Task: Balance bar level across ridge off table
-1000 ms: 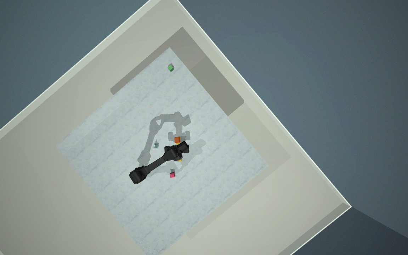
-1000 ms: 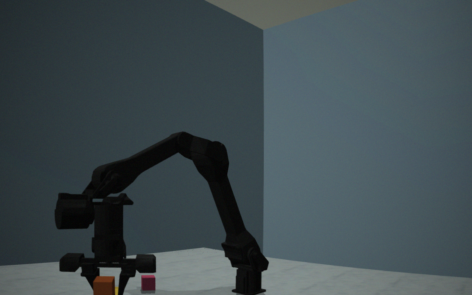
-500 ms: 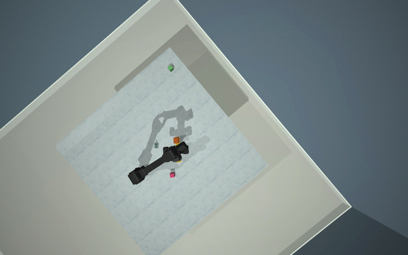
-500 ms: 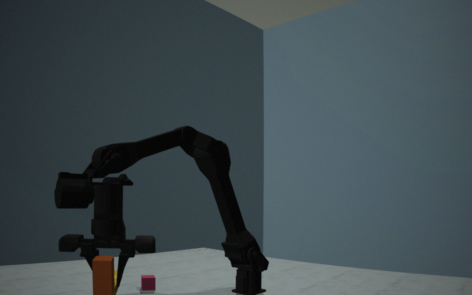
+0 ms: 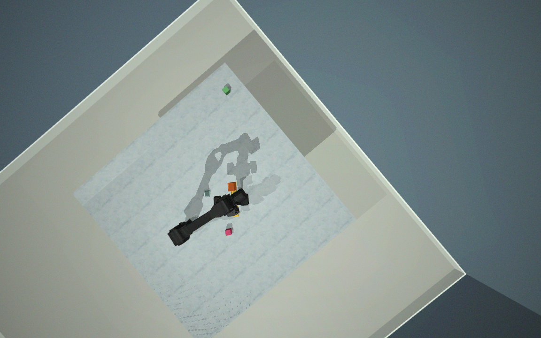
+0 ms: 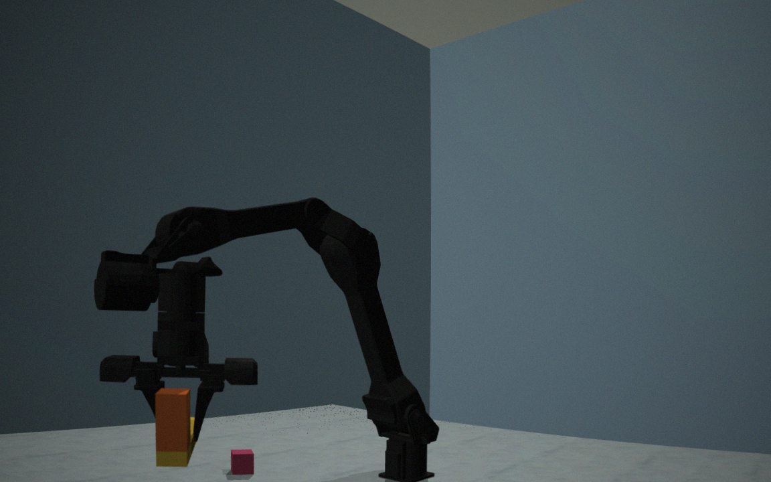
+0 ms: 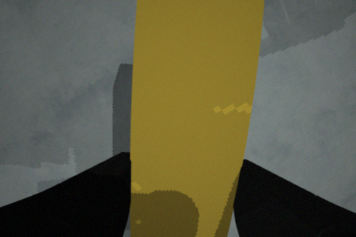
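Bar (image 5: 236, 215) (image 6: 171, 458) (image 7: 194, 81) is clamped in the part-open gripper (image 5: 234, 210) (image 6: 176, 428) (image 7: 183, 169). Teal piece (image 5: 207, 193), likely the ridge, sits off its long side, near gripper.

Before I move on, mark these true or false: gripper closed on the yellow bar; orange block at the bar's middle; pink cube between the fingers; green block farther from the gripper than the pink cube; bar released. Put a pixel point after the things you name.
1. The gripper (image 5: 234, 204) (image 6: 176, 439) (image 7: 183, 169) is closed on the yellow bar (image 5: 236, 215) (image 6: 171, 458) (image 7: 196, 81). True.
2. The orange block (image 5: 231, 186) (image 6: 173, 422) is at the bar's middle. False: it stands at one end.
3. The pink cube (image 5: 228, 232) (image 6: 242, 462) is between the fingers. False: it is off to the side, apart from them.
4. The green block (image 5: 226, 89) is farther from the gripper than the pink cube. True.
5. The bar is released. False: the fingers grip both sides.
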You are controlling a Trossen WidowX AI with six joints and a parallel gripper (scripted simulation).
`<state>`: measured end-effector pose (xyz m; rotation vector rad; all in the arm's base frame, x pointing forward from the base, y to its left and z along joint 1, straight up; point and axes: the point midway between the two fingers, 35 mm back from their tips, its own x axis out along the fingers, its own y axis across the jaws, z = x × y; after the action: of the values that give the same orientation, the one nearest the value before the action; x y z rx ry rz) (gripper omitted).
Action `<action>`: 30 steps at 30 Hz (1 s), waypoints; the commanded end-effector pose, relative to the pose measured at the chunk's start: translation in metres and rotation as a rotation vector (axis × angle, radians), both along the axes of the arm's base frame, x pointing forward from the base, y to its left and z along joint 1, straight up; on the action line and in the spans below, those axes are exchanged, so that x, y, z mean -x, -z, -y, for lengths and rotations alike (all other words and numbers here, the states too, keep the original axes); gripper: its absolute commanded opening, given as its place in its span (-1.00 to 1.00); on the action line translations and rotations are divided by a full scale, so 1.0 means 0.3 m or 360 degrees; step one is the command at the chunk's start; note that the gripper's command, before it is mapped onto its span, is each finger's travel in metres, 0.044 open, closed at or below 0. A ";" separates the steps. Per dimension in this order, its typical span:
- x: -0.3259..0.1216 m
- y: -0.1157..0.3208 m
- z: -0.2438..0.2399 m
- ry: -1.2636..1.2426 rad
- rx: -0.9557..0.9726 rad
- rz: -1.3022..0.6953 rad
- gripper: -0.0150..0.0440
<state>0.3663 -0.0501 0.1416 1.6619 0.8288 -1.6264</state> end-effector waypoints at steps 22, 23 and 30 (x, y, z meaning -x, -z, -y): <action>0.214 -0.041 -0.227 -0.1016 0.0012 0.0000 -0.49; 0.224 -0.041 -0.235 -0.1065 0.0013 -0.0001 -0.49; 0.301 -0.034 -0.286 -0.1417 0.0019 -0.0004 -0.49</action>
<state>0.2875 0.0281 0.1535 1.0984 1.2605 -1.0721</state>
